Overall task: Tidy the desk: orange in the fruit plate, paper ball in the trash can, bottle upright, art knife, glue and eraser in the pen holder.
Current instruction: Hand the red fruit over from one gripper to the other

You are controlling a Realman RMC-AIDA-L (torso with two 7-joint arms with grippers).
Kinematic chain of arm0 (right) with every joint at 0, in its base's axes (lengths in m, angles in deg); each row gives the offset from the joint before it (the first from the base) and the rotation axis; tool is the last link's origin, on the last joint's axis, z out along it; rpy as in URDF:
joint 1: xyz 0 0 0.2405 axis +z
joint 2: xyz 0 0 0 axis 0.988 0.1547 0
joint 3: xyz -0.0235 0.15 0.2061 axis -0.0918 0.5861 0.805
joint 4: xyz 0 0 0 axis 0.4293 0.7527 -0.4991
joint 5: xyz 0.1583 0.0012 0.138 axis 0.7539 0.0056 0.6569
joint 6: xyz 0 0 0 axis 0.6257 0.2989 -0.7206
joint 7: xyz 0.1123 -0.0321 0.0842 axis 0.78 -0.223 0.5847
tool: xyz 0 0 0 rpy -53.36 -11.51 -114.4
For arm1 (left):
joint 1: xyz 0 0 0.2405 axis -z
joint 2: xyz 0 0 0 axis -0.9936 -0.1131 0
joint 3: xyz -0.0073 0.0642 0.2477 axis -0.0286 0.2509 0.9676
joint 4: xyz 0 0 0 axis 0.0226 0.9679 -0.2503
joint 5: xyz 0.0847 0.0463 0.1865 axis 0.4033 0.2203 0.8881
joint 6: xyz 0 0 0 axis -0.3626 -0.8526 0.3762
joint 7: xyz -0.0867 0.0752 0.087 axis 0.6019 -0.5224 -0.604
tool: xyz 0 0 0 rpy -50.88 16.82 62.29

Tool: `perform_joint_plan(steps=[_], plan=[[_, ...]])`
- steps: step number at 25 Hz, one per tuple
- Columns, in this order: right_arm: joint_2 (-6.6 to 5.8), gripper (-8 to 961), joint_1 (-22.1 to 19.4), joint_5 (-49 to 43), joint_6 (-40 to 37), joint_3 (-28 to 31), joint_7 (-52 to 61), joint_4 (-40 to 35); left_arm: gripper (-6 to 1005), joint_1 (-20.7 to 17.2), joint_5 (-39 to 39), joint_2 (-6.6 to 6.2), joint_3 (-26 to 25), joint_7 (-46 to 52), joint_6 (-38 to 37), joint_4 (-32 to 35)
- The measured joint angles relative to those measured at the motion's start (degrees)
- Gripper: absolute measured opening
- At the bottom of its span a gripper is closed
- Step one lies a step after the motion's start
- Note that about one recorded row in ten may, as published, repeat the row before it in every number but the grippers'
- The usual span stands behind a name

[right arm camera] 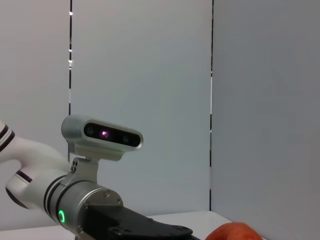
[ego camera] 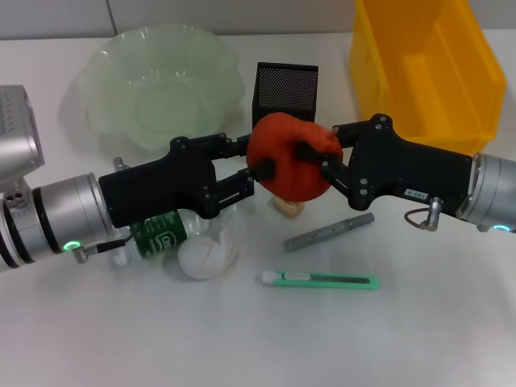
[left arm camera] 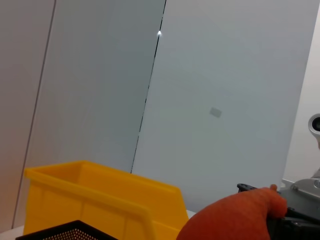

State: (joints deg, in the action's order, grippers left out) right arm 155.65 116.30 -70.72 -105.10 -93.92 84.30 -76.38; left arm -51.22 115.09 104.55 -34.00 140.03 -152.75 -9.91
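A: Head view status?
B: Orange (ego camera: 292, 156) is held above the worktop (ego camera: 419, 322), in front of the pen holder (ego camera: 285, 93). It is gripped from both sides: right tool (ego camera: 316, 160) is closed on its right flank, left tool (ego camera: 251, 168) is pressed against its left flank, fingers (ego camera: 262, 168) touching the skin.

A: Rest of the worktop?
B: Fruit plate (ego camera: 109, 72) is seen at back left, trash can (ego camera: 419, 56) at back right, pen holder between them. Bottle (ego camera: 161, 234) is lying on its side under the left arm, mostly covered by it. Paper ball (ego camera: 205, 256) is just beside the bottle, on the near side. Eraser (ego camera: 289, 207) sits directly below the orange. Glue (ego camera: 329, 232) lies to the right of the eraser, knife (ego camera: 321, 280) nearer the front edge. Both are flat and apart from each other.

A: Left wrist view?
B: Orange (left arm camera: 230, 220) is seen low in frame with a dark piece of the right tool against it. Trash can (left arm camera: 100, 200) stands behind, a mesh corner of the pen holder (left arm camera: 65, 232) in front of it. Own fingers are not shown.

A: Right wrist view?
B: Only the top of the orange (right arm camera: 235, 233) is caught at the frame edge. The left arm with its wrist camera (right arm camera: 102, 135) is seen opposite. Own fingers are not shown here either.
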Motion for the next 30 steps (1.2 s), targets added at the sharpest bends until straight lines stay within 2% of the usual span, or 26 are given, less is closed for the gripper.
perform_joint_plan(steps=[7, 19, 24, 30], plan=[[0.0, 35, 0.3, 0.0, 0.2, 0.0, 0.0, 0.3, 430, 0.3, 0.0, 0.0, -0.3, -0.2, 0.1, -0.8], [0.08, 36, 0.3, 0.3, 0.3, 0.1, 0.8, 0.4, 149, 0.6, 0.0, 0.0, -0.3, 0.2, 0.2, -0.7], [0.17, 36, 0.3, 0.3, 0.2, 0.0, 0.7, 0.4, 111, 0.7, 0.0, 0.0, -0.4, 0.2, 0.2, -0.8], [0.18, 239, 0.1, 0.4, 0.0, 0.3, 0.7, 0.5, 73, 0.8, 0.0, 0.0, -0.4, 0.2, 0.2, -0.7]])
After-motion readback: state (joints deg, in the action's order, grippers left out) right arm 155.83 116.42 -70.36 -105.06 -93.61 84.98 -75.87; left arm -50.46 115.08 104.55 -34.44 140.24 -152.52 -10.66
